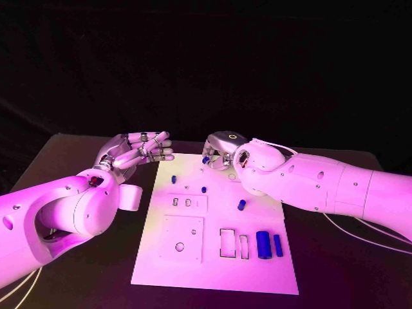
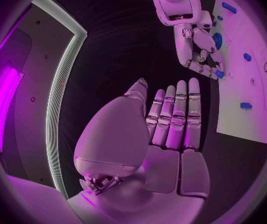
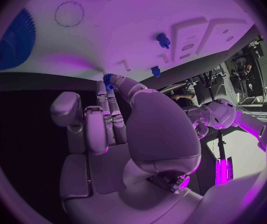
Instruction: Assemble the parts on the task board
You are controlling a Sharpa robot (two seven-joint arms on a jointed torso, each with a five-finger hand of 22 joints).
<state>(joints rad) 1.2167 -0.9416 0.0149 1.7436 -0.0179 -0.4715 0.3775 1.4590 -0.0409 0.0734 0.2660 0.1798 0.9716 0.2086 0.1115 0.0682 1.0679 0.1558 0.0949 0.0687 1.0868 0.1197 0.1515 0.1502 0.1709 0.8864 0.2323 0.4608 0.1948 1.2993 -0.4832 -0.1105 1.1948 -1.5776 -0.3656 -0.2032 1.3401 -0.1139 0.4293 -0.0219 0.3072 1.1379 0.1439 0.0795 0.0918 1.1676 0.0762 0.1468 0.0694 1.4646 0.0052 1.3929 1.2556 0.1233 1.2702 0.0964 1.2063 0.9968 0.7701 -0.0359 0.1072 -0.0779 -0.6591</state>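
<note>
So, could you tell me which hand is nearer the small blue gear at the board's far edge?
The right hand: its fingertips are at the small blue gear. The left hand hovers off the task board beside it.

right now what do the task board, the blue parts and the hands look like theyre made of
Task board: looks like matte white plastic, flat, with cut recesses; could be painted.
Blue parts: likely moulded or printed plastic, solid colour, and one has fine gear teeth.
Left hand, right hand: seemingly metal, silvery smooth segments; could be coated plastic.
</note>
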